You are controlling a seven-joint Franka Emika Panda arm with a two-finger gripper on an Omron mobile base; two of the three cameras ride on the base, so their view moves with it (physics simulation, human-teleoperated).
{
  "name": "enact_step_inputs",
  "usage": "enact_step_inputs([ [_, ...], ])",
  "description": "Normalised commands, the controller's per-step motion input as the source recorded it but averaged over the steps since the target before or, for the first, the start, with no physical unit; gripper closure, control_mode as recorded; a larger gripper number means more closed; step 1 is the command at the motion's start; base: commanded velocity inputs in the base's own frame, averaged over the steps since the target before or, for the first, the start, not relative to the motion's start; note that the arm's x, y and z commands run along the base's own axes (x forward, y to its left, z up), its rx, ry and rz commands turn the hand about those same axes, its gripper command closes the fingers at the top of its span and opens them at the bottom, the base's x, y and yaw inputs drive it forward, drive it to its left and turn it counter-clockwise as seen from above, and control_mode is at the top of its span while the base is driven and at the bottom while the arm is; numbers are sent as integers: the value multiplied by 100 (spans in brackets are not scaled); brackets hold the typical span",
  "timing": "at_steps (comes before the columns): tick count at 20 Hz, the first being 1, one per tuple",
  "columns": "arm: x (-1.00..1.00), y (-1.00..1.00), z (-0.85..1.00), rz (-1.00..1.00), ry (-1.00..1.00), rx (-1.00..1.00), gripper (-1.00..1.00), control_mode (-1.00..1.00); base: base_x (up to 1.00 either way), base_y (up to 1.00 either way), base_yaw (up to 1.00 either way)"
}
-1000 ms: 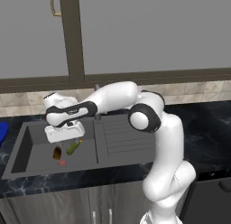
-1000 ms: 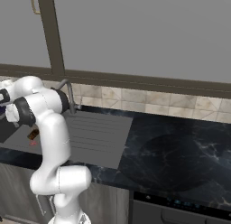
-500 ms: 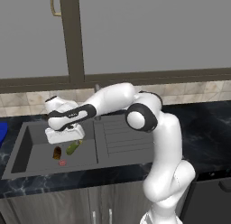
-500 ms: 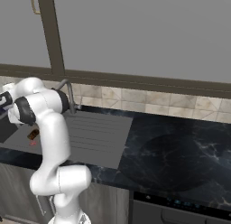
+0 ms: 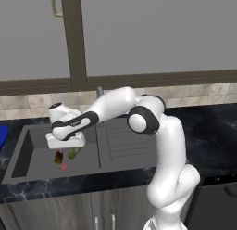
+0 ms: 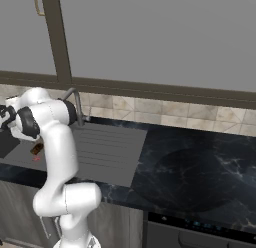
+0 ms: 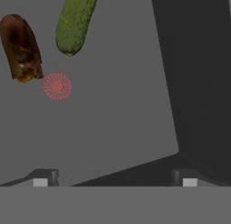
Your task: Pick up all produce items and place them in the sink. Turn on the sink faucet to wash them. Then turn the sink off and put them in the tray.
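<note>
We see our gripper (image 7: 115,180) open wide, holding nothing. At the upper left lie the green vegetable (image 7: 75,21) and, maybe touching the sink (image 7: 135,105) floor, the brown one (image 7: 20,47).

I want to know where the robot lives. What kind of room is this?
It looks like a kitchen, a computer-made one. There is a dark grey sink with a faucet set in a dark counter. A green cucumber and a brown vegetable lie in the sink.

Rendered kitchen, dark marble counter (image 6: 200,167), grey sink (image 5: 28,152) with drainboard, tiled backsplash (image 6: 165,112), cabinets below
</note>
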Motion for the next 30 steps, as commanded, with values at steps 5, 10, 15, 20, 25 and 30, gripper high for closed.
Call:
enact_step_inputs([
  [5, 32, 22, -30, 1, -1, 5, -100, -100, 0, 0, 0],
  [10, 47, 30, -15, 0, 0, 0, -100, -100, 0, 0, 0],
  [15, 43, 22, -12, 0, 0, 0, -100, -100, 0, 0, 0],
  [20, 16, 8, -27, 0, 0, 0, -100, -100, 0, 0, 0],
  [25, 0, 0, -33, 0, 0, 0, -100, -100, 0, 0, 0],
  [30, 8, 0, -22, 0, -1, 0, -100, -100, 0, 0, 0],
])
